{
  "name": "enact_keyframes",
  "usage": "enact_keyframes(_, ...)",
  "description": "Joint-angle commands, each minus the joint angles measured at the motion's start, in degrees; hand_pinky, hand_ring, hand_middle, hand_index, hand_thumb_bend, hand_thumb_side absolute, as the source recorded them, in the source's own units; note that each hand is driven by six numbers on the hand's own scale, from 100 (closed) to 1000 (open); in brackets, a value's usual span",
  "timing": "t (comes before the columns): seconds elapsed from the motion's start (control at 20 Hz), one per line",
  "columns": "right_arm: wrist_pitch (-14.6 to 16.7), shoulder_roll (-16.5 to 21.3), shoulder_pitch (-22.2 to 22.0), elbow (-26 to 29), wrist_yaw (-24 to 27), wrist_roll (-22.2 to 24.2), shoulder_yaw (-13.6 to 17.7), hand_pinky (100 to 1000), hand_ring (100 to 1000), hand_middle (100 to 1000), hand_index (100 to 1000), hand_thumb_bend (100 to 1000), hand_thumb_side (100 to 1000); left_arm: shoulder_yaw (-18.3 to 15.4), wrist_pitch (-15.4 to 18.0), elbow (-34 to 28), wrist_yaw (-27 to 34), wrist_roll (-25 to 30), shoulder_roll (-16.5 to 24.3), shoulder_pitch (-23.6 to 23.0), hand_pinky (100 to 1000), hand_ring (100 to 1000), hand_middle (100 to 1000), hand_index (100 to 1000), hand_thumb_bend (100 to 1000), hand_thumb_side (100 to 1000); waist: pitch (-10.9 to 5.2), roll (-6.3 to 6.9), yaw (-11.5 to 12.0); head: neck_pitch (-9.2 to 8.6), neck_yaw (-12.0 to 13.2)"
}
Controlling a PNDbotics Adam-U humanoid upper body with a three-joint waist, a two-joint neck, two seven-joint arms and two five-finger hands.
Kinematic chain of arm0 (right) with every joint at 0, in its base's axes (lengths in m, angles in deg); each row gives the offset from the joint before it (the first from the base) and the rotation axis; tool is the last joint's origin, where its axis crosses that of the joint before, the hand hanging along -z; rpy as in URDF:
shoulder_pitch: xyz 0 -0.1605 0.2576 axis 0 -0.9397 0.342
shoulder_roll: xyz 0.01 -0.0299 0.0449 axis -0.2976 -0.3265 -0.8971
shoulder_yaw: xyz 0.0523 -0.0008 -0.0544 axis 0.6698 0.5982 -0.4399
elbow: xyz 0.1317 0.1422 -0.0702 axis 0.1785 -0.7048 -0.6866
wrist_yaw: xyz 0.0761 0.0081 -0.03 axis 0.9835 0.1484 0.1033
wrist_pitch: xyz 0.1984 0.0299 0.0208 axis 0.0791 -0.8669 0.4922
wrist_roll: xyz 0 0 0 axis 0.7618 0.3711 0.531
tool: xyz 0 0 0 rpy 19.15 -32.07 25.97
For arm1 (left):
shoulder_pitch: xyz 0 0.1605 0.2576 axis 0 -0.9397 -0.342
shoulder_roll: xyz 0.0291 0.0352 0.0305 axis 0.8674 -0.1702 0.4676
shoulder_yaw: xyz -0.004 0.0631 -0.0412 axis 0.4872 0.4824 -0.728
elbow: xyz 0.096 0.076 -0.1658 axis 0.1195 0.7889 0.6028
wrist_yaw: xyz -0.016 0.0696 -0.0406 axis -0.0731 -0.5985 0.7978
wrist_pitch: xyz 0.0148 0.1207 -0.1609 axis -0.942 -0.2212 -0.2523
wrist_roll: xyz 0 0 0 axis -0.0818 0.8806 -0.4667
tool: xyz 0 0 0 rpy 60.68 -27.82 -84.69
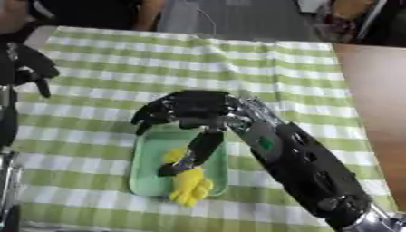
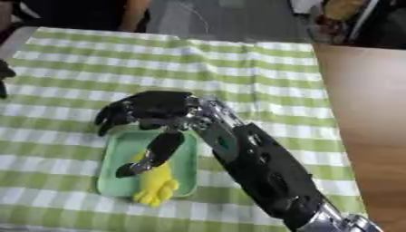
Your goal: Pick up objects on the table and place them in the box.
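Over the middle of the checked surface (image 1: 238, 63) we find the right hand (image 1: 190, 108), its arm coming in from the lower right corner and crossing the green-and-white cloth. Its fingers (image 1: 147, 117) are spread apart and bent downward over the far rim of a shallow light green tray (image 1: 147, 154), which serves as the box, and they clasp nothing that we can see. The thumb (image 1: 194, 152) points down into the tray and meets a yellow object (image 1: 190, 183) that lies inside it; whether the thumb presses on it or only hangs just above, we cannot tell. That yellow object is soft-looking and lumpy, with one end lying over the near rim of the tray toward us. At the left edge of the left eye view we see the left hand (image 1: 31, 63), dark and raised above the cloth, well apart from the tray, its fingers curled with nothing in them.
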Motion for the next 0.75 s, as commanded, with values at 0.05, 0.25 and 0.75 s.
enact_keyframes(0.05, 1.0, 0.1, 0.5, 0.8, 0.4, 1.0, 0.6, 776, 845, 863, 845, 495, 763, 0.1, -0.1, -1.5, 0.1, 0.0, 0.7, 0.7, 229, 450, 469, 428, 669, 1000, -0.61, 0.51, -0.1, -0.98, 0.0)
enact_keyframes(0.25, 1.0, 0.1, 0.5, 0.8, 0.4, 0.9, 0.7, 776, 845, 863, 846, 482, 767, 0.1, -0.1, -1.6, 0.1, 0.0, 0.7, 0.7, 229, 450, 469, 428, 669, 1000, -0.64, 0.51, -0.1, -1.01, 0.0)
enact_keyframes(0.75, -0.8, 2.5, 3.1, 2.0, -0.4, -1.4, 3.3, 790, 850, 868, 852, 466, 790, 0.2, 0.0, -1.8, 0.2, 0.1, 0.8, 0.5, 230, 451, 469, 429, 668, 1000, -0.91, 0.47, -0.2, -0.95, 0.0)
